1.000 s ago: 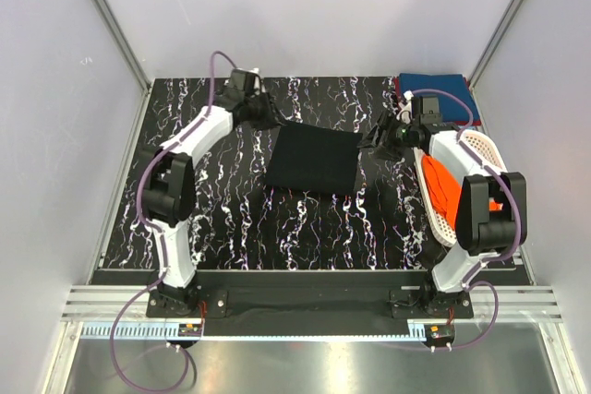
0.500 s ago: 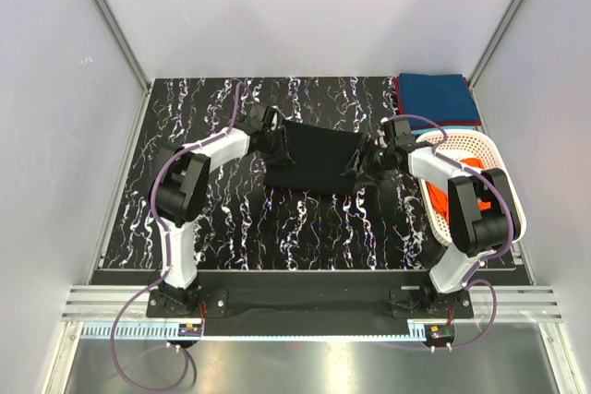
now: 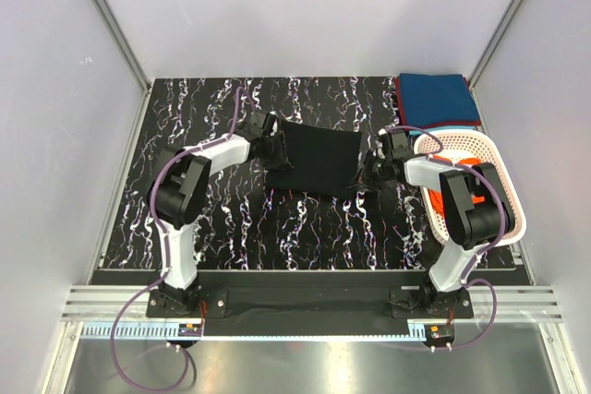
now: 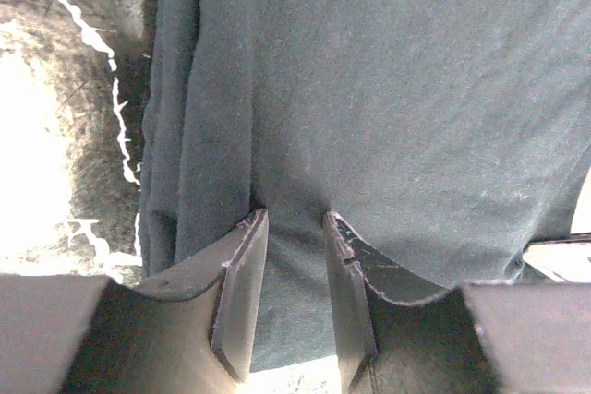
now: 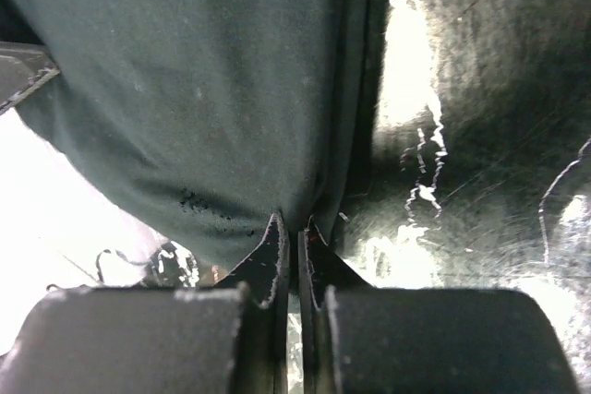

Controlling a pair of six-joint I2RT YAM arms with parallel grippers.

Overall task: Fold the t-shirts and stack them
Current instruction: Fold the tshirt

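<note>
Black white-veined marble-pattern table (image 3: 212, 219), pale grey walls (image 3: 305, 6) around it. Black folded fabric t-shirt (image 3: 314, 159) lay flat mid-table. Your left gripper (image 4: 288, 219) was part open over thick fold near its left edge; right gripper (image 5: 291, 223) pinched its right edge. Teal-blue folded t-shirt (image 3: 439, 99) sat in far right corner over dark red fabric edge (image 3: 398, 97), so stack looked started. Bright orange t-shirt (image 3: 471, 166) was bunched in white plastic lattice basket (image 3: 457, 140), unfolded. My read: black one needed moving onto stack, orange one left to fold.
</note>
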